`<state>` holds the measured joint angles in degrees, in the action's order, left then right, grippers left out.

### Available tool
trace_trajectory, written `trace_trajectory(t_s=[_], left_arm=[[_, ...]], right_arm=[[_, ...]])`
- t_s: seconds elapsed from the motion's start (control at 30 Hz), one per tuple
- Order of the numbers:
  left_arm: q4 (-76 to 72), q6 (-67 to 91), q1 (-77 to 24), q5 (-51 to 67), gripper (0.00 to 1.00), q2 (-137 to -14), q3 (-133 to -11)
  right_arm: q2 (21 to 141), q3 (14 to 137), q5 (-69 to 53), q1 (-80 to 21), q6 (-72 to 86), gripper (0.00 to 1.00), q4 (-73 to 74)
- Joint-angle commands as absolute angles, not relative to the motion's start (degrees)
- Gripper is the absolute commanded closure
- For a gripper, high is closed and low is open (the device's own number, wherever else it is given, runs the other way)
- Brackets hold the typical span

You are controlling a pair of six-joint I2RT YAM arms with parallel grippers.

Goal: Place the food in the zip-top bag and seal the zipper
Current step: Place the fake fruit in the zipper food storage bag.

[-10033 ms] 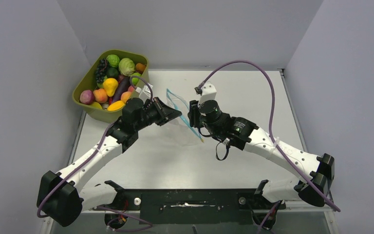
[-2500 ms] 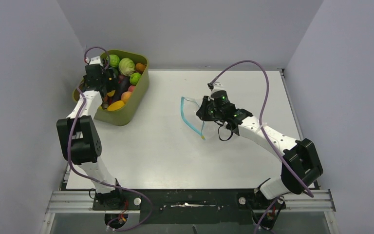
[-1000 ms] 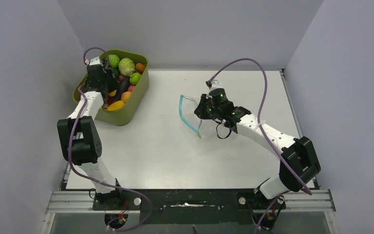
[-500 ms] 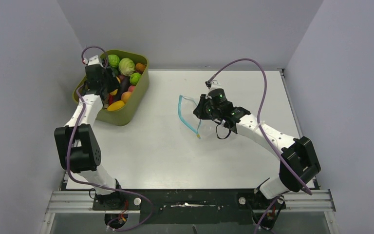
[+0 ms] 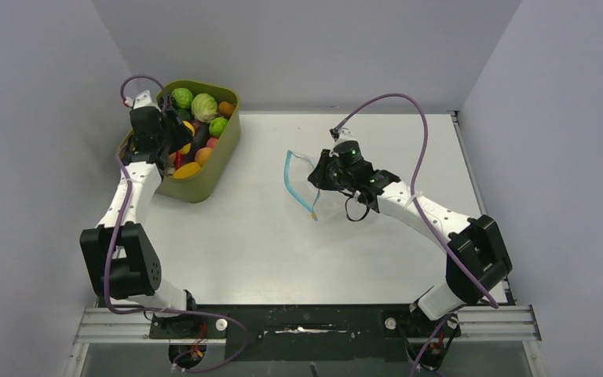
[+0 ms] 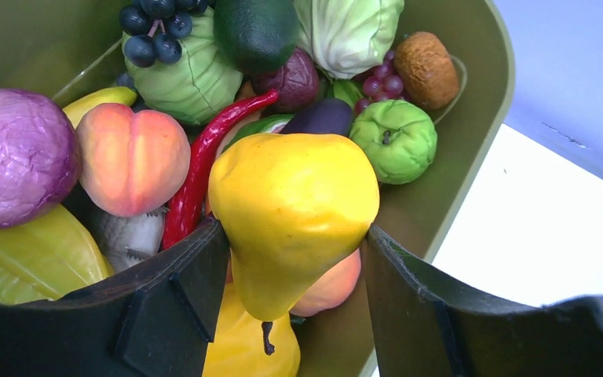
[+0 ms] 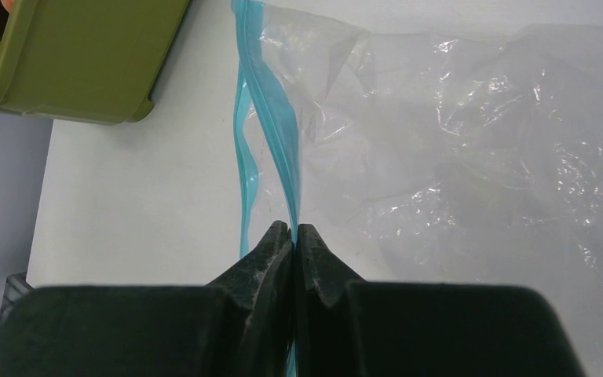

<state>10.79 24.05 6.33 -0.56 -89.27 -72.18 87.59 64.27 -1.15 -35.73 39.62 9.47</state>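
In the left wrist view my left gripper (image 6: pixel 294 230) is shut on the food's yellow pear (image 6: pixel 290 196), stem down, both fingers pressing its sides just above the other fruit. Under and around it in the olive tub (image 6: pixel 471 149) lie a peach (image 6: pixel 133 161), a red chili (image 6: pixel 196 173), a green cabbage (image 6: pixel 180 75) and a purple cabbage (image 6: pixel 16 157). My right gripper (image 7: pixel 294 228) is shut on the teal zipper (image 7: pixel 271 133) of the clear zip-top bag (image 7: pixel 479 157). From above, the zipper (image 5: pixel 289 177) stands as a partly open loop left of my right gripper (image 5: pixel 319 174).
The olive tub (image 5: pixel 212 177) sits at the table's far left corner, against the left wall, with my left gripper (image 5: pixel 165 135) over it. White table surface (image 5: pixel 243 236) lies between the tub and the bag. Grey walls close in the left, back and right sides.
My left gripper has moved left and back into the tub and closed on the pear. My right gripper has lowered the bag's mouth a little.
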Motion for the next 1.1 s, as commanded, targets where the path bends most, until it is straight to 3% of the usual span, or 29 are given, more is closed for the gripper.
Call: trace_trajectory(t_s=[0.0,0.63,1.07], left_arm=[[9.6,26.5,6.2,0.9,0.68,-84.7,-71.9],[8.4,35.1,4.1,22.5,0.69,-76.5,-67.3],[1.8,44.1,-6.8,34.8,0.70,-73.7,-61.6]], right_arm=[[88.3,67.8,-2.2,-35.9,40.7,1.00,6.1],[88.2,66.8,-5.8,-34.5,42.8,1.00,-0.9],[88.9,67.1,-6.1,-34.0,41.8,1.00,-2.6]])
